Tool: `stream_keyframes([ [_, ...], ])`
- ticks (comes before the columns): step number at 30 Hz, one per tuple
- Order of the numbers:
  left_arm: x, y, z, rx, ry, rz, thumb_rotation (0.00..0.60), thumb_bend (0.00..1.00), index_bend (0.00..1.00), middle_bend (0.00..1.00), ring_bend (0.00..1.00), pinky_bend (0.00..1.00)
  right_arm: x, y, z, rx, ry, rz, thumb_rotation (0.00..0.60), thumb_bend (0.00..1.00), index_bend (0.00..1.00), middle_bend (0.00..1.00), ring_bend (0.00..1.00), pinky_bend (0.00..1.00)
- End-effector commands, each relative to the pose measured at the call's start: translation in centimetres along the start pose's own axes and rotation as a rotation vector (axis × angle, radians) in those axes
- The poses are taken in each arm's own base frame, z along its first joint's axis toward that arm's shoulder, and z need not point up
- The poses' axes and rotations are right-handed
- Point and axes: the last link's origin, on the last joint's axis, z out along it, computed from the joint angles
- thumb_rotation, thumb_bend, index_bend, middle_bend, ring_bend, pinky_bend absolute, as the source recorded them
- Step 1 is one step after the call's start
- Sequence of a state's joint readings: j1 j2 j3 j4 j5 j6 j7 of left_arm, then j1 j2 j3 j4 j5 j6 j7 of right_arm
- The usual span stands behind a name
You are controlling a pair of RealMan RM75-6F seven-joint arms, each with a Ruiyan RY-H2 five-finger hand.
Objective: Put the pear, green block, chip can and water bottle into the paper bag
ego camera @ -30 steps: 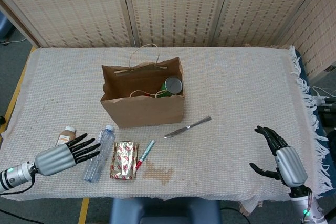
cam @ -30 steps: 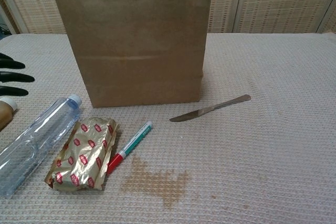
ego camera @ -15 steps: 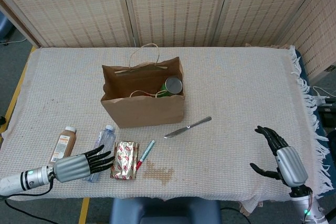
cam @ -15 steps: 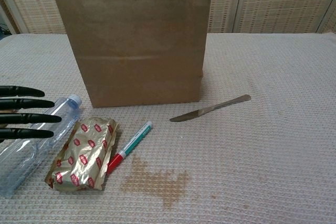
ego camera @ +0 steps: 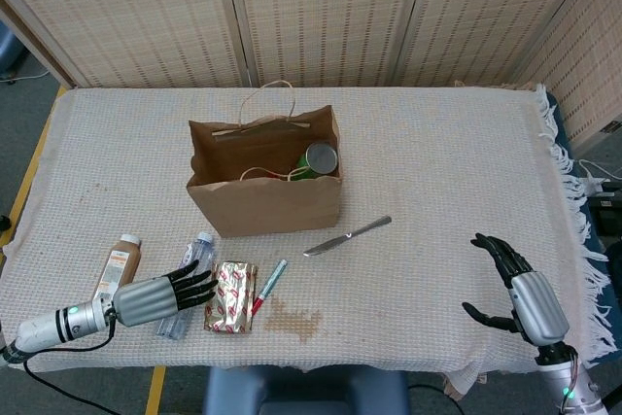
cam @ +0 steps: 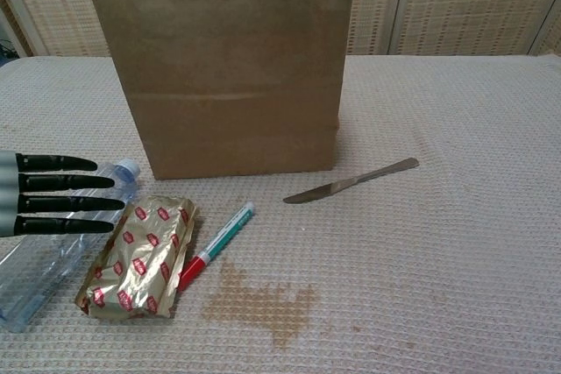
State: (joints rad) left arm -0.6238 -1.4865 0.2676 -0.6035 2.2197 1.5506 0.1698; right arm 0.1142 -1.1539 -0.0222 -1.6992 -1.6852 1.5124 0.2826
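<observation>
With the can (ego camera: 320, 158) already in the bag (ego camera: 264, 203), the left hand (ego camera: 160, 293) hovered flat, fingers spread and empty, over the bottle (ego camera: 186, 284) lying before the bag, needing to close around it, while the right hand (ego camera: 515, 291) idled open.

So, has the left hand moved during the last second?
Yes. The left hand has gone nearer the table's front edge and further right; it now lies over the water bottle, fingers reaching toward the foil packet.
</observation>
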Motion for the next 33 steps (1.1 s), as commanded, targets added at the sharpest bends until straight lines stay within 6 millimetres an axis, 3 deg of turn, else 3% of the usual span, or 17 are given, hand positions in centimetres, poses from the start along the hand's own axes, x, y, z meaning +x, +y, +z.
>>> stream_keyframes([
  [1, -0.5, 0.0, 0.2, 0.003, -0.014, -0.004, 0.600, 0.40, 0.00, 0.00, 0.00, 0.15, 0.0, 0.0, 0.0, -0.002, -0.002, 0.000, 0.600, 0.09, 0.01, 0.15, 0.07, 0.20],
  [12, -1.3, -1.7, 0.6, 0.064, -0.033, 0.012, 0.600, 0.40, 0.00, 0.00, 0.00, 0.14, -0.1, 0.0, 0.0, -0.008, -0.008, 0.000, 0.600, 0.09, 0.01, 0.15, 0.07, 0.20],
  [33, -2.8, 0.0, 1.6, -0.067, -0.090, 0.072, 0.600, 0.40, 0.01, 0.00, 0.00, 0.15, -0.1, -0.1, 0.0, -0.022, -0.017, 0.030, 0.600, 0.09, 0.01, 0.15, 0.07, 0.19],
])
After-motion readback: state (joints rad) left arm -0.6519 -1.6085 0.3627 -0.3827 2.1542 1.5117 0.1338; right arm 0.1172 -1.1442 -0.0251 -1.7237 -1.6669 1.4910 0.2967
